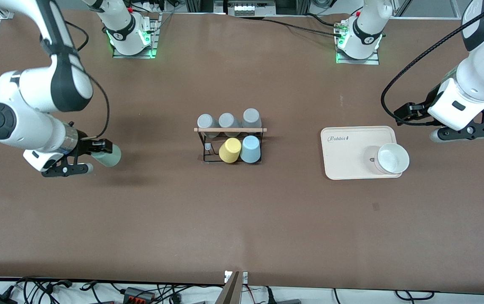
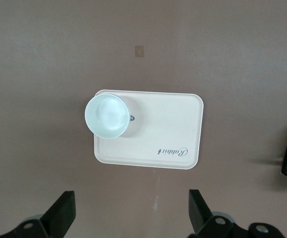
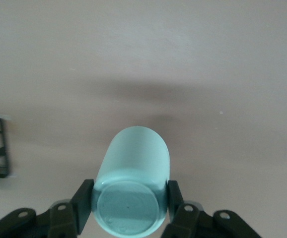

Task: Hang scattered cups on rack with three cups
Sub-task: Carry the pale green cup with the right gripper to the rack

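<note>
Fingers (image 3: 84, 201) of right gripper (image 1: 98, 148) clamped on mint cup (image 1: 109, 155) at frame's left, left gripper (image 2: 131, 210) fingers apart over tabletop (image 1: 242, 219) beside tray (image 1: 351, 145), rack (image 1: 230, 141) at middle.

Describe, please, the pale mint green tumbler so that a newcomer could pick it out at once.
Start at the black wire-frame rack in the middle of the brown table, then look toward the right arm's end. There the right gripper is shut on the pale mint green tumbler, tipped sideways. Every other cup sits on the rack or the cream tray.
</note>
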Tool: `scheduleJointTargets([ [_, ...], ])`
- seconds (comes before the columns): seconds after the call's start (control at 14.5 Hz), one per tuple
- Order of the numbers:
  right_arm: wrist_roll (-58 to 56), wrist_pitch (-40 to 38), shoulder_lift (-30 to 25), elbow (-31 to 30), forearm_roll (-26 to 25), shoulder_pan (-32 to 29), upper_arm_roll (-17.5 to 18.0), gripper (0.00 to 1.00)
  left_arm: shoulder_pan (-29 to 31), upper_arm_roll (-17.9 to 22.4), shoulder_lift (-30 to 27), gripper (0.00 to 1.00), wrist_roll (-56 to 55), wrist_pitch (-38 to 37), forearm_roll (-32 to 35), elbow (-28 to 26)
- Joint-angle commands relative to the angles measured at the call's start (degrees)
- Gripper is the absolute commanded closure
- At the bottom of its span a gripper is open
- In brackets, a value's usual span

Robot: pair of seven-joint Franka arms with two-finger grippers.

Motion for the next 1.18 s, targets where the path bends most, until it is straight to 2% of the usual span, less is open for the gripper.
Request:
scheduleJointTargets([
  [0.0, 6.5, -2.9, 2.3, 5.5, 0.6, 4.9, -0.2, 0.79, 0.6, -0.4, -0.4, 0.00, 0.4, -0.6, -0.1, 0.5],
  [0.21, 14.8, -2.5, 4.6, 8.5, 0.3, 11.3, -0.2, 0.79, 0.6, -0.4, -0.4, 0.00, 0.6, -0.6, -0.1, 0.5],
  [0.48, 25.6, -2.8, 11.1, 16.9, 0.2, 18.6, -0.2, 0.79, 0.6, -0.4, -0.4, 0.00, 0.7, -0.7, -0.1, 0.5],
  [0.76, 32.5, -2.8, 15.0, 22.7, 0.0, 22.8, -0.3, 0.79, 0.6, -0.4, -0.4, 0.00, 0.7, -0.8, -0.2, 0.5],
  [1.11, 37.6, -2.2, 16.5, 23.3, -0.2, 26.0, -0.3, 0.79, 0.6, -0.4, -0.4, 0.00, 0.7, -0.8, -0.2, 0.5],
])
